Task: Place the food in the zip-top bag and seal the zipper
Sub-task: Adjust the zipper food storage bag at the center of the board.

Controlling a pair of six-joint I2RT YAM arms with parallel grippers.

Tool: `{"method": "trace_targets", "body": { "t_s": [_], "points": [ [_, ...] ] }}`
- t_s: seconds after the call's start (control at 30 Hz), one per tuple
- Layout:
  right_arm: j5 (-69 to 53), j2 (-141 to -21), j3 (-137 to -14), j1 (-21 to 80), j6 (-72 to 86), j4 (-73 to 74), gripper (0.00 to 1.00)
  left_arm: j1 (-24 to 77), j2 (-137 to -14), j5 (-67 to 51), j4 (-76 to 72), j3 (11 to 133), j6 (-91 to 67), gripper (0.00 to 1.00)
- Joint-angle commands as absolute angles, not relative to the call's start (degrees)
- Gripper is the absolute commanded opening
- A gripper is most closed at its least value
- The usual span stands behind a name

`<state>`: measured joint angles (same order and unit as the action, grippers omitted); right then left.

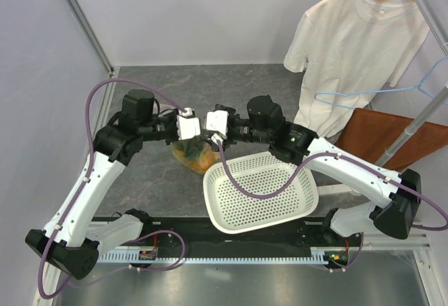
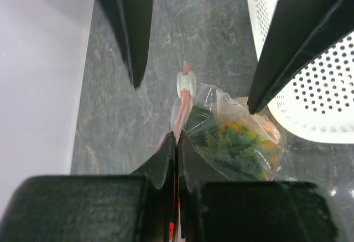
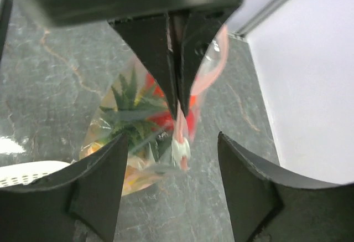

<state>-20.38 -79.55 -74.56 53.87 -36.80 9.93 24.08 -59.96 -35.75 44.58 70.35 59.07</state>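
At centre of the top view, both arms meet over the zip-top bag (image 1: 192,156). It sits on the grey table (image 1: 150,85) just left of the white perforated basket (image 1: 262,195). Whether the bag and the basket rim touch cannot be resolved.

Left tool (image 2: 177,138): clenched, fingers pressed together on the pinkish-red zipper (image 2: 181,109), with the strip pinched between the pads.

Right tool (image 3: 171,135): released, fingers wide apart, one on either side of the bag mouth, touching nothing visible.

White slider (image 3: 180,149): rides on the strip just beyond the left tool's fingertips, in the gap between the right tool's fingers.

Contents seen through the plastic: green pineapple crown (image 3: 128,106), red fruit (image 3: 161,121), and yellow-orange fruit (image 2: 239,127) at lower centre of the left wrist view. Other pieces are not distinguishable.

Whether the strip is closed along its full width: cannot tell.

A white T-shirt (image 1: 353,47) hangs at upper right of the top view.
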Motion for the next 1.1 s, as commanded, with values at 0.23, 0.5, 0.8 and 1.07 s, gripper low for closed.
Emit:
{"method": "trace_targets", "body": {
  "t_s": [0.23, 0.5, 0.8, 1.07],
  "points": [
    [-21.88, -76.2, -72.16, 50.01, -23.21, 5.27, 0.64, 23.12, -56.6, -29.79, 31.99, 70.14, 32.53, 0.02],
    [-23.2, -76.55, -68.38, 48.7, -20.74, 0.35, 0.61, 23.03, -53.53, -33.04, 29.79, 66.19, 32.43, 0.02],
    [-28.56, -77.52, -69.08, 47.02, -20.21, -2.28, 0.55, 23.03, -51.59, -37.7, 29.71, 63.72, 35.42, 0.02],
    [-33.22, -79.27, -69.96, 47.02, -19.78, -2.64, 0.37, 23.03, -51.94, -39.9, 29.88, 64.42, 34.98, 0.02]
  ]
}}
